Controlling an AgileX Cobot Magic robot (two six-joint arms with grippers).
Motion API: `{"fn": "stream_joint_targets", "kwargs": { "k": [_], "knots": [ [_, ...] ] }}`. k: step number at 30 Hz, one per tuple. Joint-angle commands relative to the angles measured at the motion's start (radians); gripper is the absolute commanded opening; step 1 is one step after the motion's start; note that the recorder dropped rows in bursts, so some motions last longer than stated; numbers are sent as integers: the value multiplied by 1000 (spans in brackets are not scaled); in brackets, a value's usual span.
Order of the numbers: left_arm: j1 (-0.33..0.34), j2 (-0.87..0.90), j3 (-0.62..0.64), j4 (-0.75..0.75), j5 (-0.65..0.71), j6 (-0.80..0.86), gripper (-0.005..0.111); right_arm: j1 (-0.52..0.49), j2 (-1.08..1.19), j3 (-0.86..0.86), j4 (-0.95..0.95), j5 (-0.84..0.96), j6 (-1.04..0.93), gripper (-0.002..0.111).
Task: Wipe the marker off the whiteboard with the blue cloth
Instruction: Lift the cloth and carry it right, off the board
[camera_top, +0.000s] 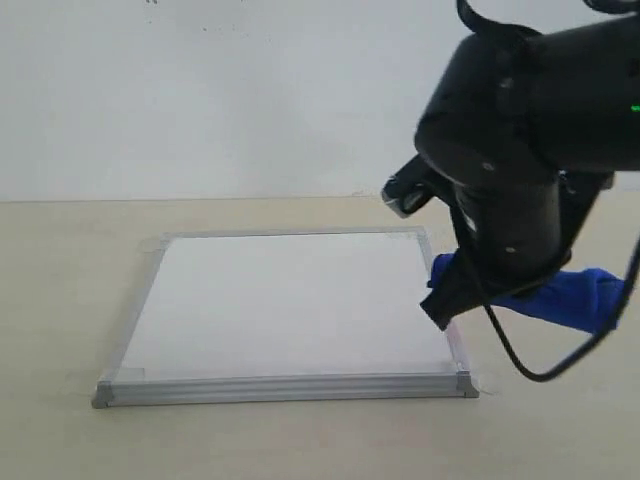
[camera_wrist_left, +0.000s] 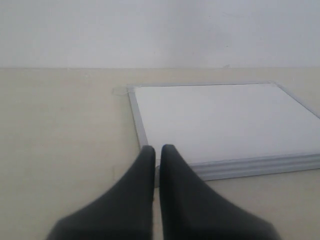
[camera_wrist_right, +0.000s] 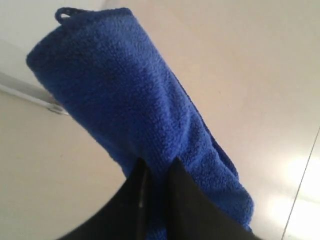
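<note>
The cloth (camera_wrist_right: 125, 100) is royal blue, the whiteboard (camera_top: 290, 300) plain white with a silver-grey frame.

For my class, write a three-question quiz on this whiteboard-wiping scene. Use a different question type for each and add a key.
1. True or false: the right gripper is shut on the blue cloth.
2. Multiple choice: where is the cloth relative to the whiteboard in the exterior view? A) by its left edge; B) by its right edge; C) in the middle of the board.
3. Fill in the blank: the left gripper is shut and holds ____.

Key: 1 true; 2 B; 3 nothing.
</note>
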Motion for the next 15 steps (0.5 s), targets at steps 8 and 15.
{"fn": "stream_joint_targets", "kwargs": {
  "k": [8,15],
  "knots": [
    [1,-3,4,-1,-3,5,4,-289,-48,218,413,-575,234,0],
    [1,-3,4,-1,-3,5,4,-535,-48,172,955,-646,-11,0]
  ]
}}
